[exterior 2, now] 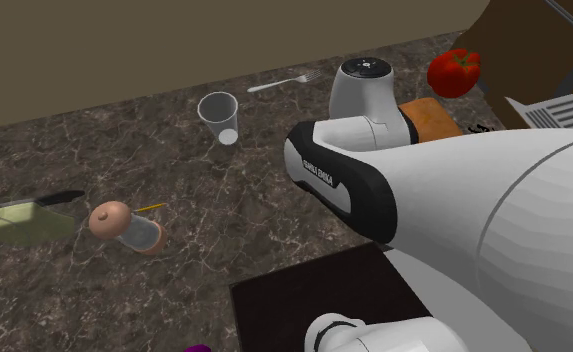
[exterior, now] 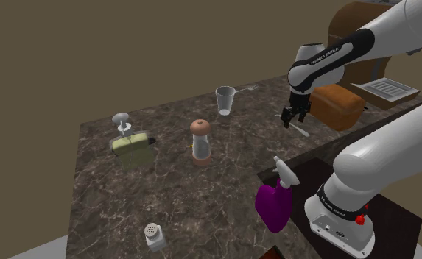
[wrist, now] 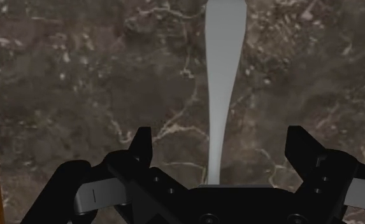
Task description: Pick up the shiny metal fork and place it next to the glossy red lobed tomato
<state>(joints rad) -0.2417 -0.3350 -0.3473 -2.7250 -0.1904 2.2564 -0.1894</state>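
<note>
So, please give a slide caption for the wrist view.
Open pincer poised over a pale utensil handle on the dark marbled counter.

Shoulder view looked down from well behind the cup (exterior: 225,100), second exterior view shared that cup (exterior 2: 219,117), seemingly nearer, wrist view faced the counter (wrist: 79,83) closely

The silvery fork (exterior 2: 284,80) lies flat on the dark marbled counter (exterior 2: 194,180), tines toward the tomato (exterior 2: 454,72), which is glossy red, lobed, and well apart from it.
</note>
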